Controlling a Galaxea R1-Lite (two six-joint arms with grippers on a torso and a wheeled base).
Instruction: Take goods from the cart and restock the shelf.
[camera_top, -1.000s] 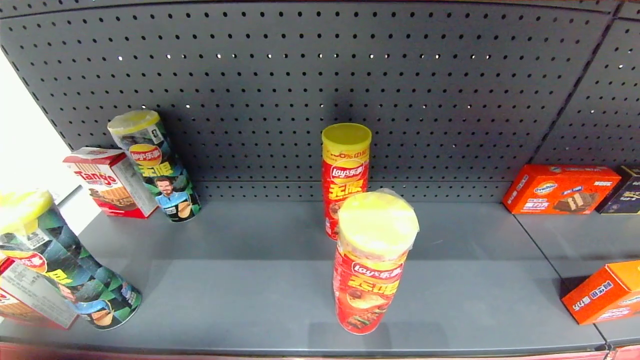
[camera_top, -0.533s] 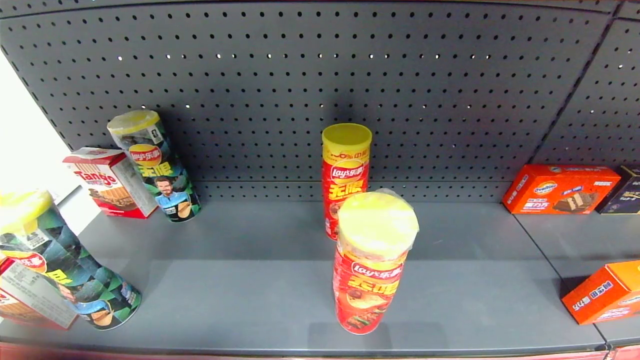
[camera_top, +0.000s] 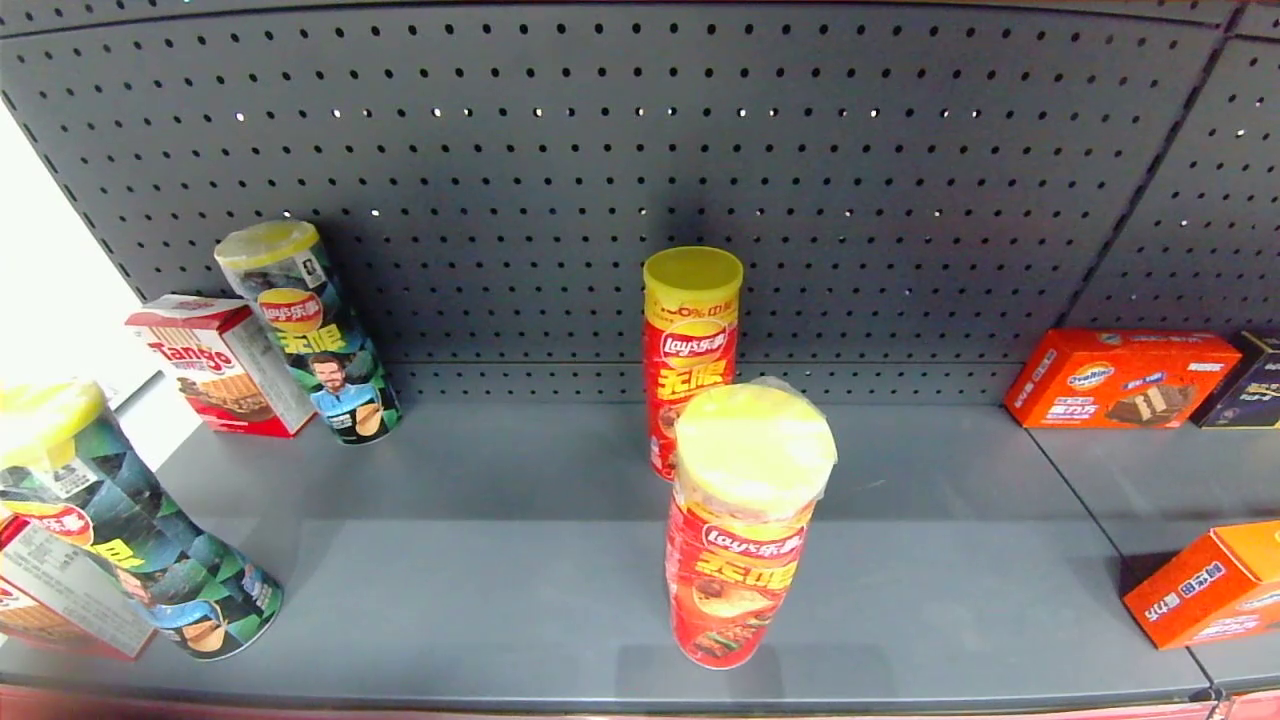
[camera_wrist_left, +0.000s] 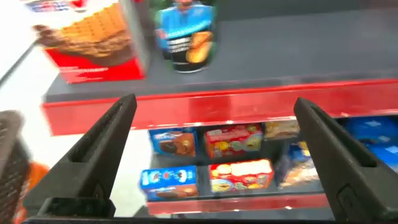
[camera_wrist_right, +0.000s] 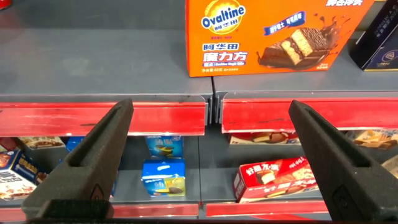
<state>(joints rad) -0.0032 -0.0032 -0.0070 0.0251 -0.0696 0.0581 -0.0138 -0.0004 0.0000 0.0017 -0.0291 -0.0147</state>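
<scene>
Up on the grey shelf (camera_top: 500, 560), near the front edge: front red can (camera_top: 745, 530) of chips, standing up. Right behind it, by the back wall: back red can (camera_top: 692, 350), standing up too. Hard to tell if touching or just close. Off to the left side: green can (camera_top: 310, 330) and wafer box (camera_top: 220, 365). Off to the right side: orange box (camera_top: 1120, 378).

Probably light to lift, like any tube of chips. Stiff round the sides, but easy to dent if squeezed too hard. Smooth and maybe a bit slippery, with clear wrap over the yellow lid. Best to hold round the middle of the tube, one finger on each side, and not by the lid. Tall and thin, so easy to knock over with a bump.

Stands with the long way going up and down. Points up with the lid end, sits flat on the bottom end. Faces the front with the picture side.

Left gripper (camera_wrist_left: 214, 106): fingers spread wide apart, nothing between them, low in front of the shelf's red edge. Right gripper (camera_wrist_right: 211, 107): spread wide apart too, holding nothing, low in front of the same red edge.
</scene>
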